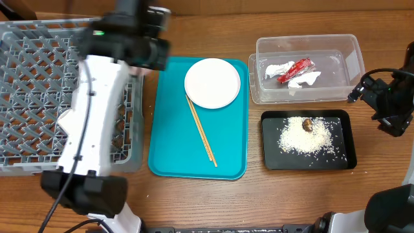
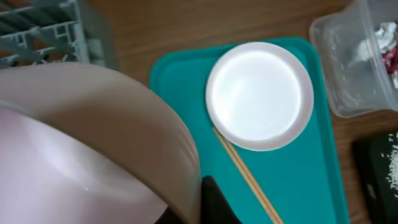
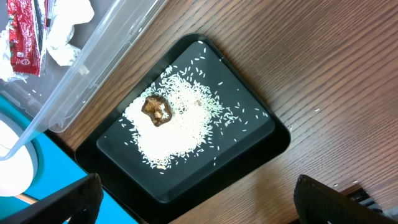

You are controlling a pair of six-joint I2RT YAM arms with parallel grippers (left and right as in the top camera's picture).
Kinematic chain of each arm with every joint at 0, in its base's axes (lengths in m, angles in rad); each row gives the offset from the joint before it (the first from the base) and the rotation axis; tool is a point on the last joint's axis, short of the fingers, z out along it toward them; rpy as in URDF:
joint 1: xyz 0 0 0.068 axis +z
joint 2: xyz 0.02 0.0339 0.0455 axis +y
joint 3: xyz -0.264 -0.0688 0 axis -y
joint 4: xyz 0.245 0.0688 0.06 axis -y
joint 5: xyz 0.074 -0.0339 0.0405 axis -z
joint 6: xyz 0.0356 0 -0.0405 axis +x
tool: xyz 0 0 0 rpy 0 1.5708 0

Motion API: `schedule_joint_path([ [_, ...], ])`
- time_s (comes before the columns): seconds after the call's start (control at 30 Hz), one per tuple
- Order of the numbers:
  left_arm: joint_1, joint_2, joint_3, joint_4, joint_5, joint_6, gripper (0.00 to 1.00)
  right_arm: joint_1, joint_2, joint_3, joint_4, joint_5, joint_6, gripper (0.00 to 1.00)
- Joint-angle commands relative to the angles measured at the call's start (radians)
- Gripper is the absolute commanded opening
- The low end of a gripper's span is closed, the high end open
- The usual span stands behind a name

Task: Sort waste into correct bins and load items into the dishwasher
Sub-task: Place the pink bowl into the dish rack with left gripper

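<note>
My left gripper is shut on the rim of a small pale pink bowl, which fills the left wrist view. It is held at the right edge of the grey dish rack, and the arm hides it from overhead. The white plate and two chopsticks lie on the teal tray. The clear tub holds the red wrapper and the napkin. The black tray holds rice and the brown scrap. My right gripper is open and empty above the black tray's edge.
The dish rack fills the left of the table, with the left arm lying over its right side. The clear tub and the black tray stand close together at the right, next to the teal tray. The grey metal bowl is out of view, and the white cup is partly in view in the dish rack, left of the arm.
</note>
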Motion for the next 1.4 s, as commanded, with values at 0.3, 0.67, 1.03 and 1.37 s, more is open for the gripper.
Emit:
schedule_joint_path([
  [0.3,0.43,0.134,0.0,0.001,0.81,0.458,0.04,0.002,-0.011,0.008,0.006,-0.006,0.0,1.0],
  [0.67,0.558,0.379,0.0,0.036,1.142,0.515,0.04,0.002,-0.011,0.008,0.005,-0.006,-0.023,1.0],
  [1.03,0.623,0.529,0.0,0.114,1.261,0.507,0.04,0.002,-0.011,0.008,0.002,-0.005,-0.023,1.0],
  [1.37,0.751,0.532,0.0,0.066,1.096,0.465,0.82,0.002,-0.011,0.008,0.002,-0.005,-0.026,1.0],
])
